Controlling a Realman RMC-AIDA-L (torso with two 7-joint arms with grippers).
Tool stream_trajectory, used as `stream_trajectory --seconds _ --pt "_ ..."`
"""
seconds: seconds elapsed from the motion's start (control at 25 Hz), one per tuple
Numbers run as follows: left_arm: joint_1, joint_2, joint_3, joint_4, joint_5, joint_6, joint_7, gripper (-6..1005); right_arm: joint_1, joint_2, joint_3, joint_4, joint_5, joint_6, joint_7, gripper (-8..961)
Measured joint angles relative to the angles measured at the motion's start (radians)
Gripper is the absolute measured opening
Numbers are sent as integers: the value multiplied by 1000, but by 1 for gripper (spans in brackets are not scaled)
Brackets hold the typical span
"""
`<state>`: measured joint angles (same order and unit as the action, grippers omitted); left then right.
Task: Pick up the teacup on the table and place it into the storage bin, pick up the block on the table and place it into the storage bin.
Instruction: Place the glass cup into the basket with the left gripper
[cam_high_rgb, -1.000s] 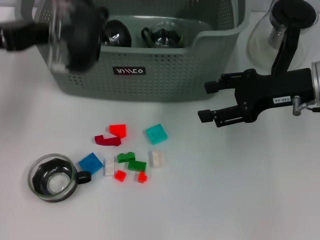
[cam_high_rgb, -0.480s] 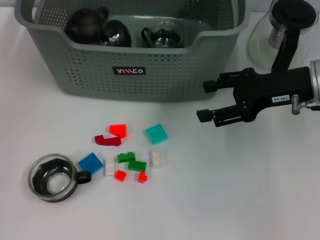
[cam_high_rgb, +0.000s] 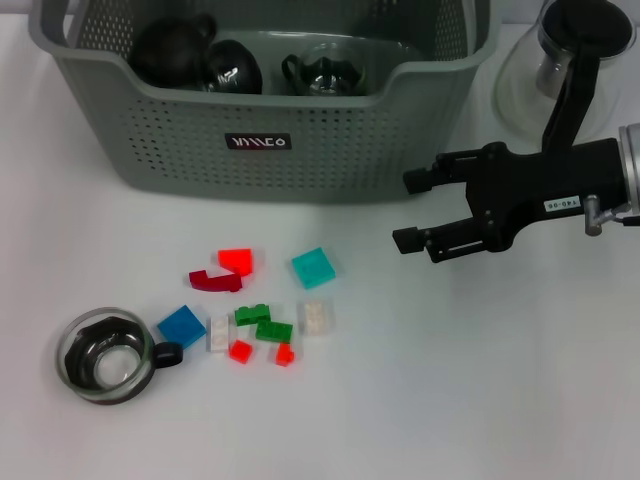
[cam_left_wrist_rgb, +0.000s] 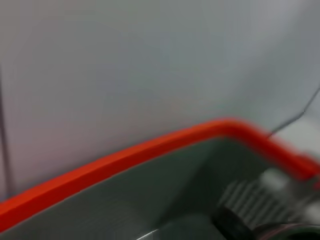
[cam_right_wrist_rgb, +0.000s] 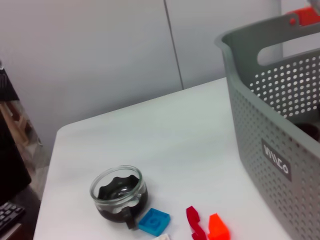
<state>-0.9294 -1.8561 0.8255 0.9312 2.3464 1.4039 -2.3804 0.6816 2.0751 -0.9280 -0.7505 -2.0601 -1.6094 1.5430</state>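
Gone from the head view is the left arm, which a second ago hung blurred over the large grey-green perforated plastic storage bin (cam_high_rgb: 270, 100); its pincer's state cannot be told. Right pincer (cam_high_rgb: 412, 210) has edged slightly lower at 3 o'clock, fingers spread, holding nothing. A clear glass teacup with dark insert (cam_high_rgb: 105, 355) sits on the white desk (cam_high_rgb: 480, 380) at 8 o'clock. Small coloured plastic blocks (cam_high_rgb: 262, 300) lie scattered at centre, below the bin.
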Motion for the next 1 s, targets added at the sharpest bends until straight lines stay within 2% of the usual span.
stream_trajectory --seconds 0.16,0.28,0.36,0.44,0.56,1.0 --pt "-49 -53 79 5 236 -82 -25 114 -3 0 0 0 0 -6 0 851" --pt "-71 -116 158 12 417 -153 -24 124 -6 0 1 0 0 -6 0 850" --pt "-73 -152 216 13 486 -200 -21 131 -6 0 2 0 0 -6 0 850" --pt "-69 -174 275 9 506 -242 -21 138 -7 0 4 0 0 -6 0 850" --pt "-71 -185 312 -13 508 -284 -24 148 -6 -1 5 0 0 -9 0 850" --pt "-83 -188 339 -124 510 -371 -19 186 -2 -1 6 0 1 -11 0 849"
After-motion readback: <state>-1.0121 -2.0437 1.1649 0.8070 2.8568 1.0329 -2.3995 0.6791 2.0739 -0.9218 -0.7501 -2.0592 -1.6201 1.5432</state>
